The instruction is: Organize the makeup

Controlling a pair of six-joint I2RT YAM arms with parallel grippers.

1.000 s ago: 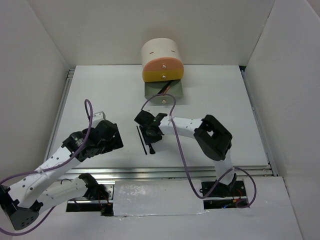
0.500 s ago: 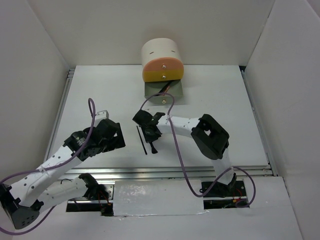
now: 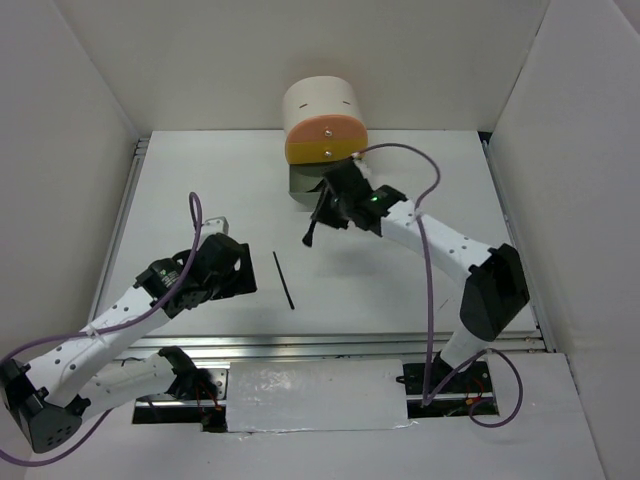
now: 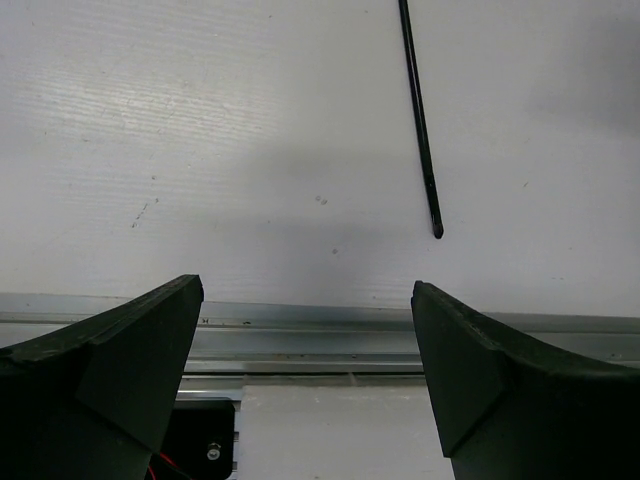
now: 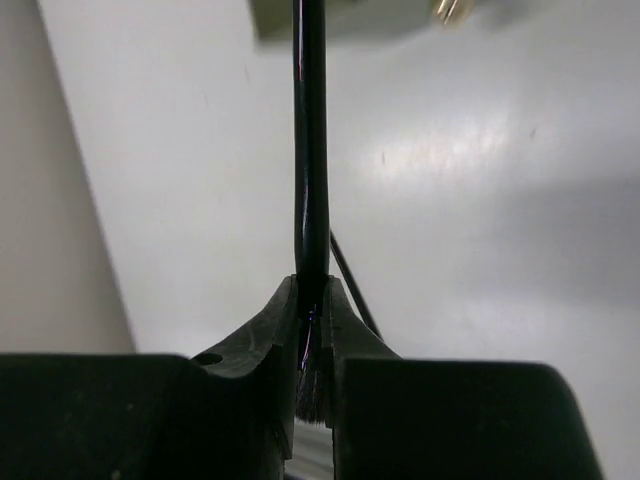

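— At the open grey-green drawer (image 3: 298, 190), which arm is nearer?
— The right: the right gripper (image 3: 326, 203) pinches the slim black flared-head brush (image 3: 312, 230), long axis in line with the fingers, just before the drawer front.

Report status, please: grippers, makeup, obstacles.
Right gripper shut on black brush, near open drawer. Left gripper open, empty. Thin black stick on table. No obstruction seen.

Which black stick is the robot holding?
The thicker one, the black brush, pinched in the right gripper. The thin black stick lies loose on the table, untouched.
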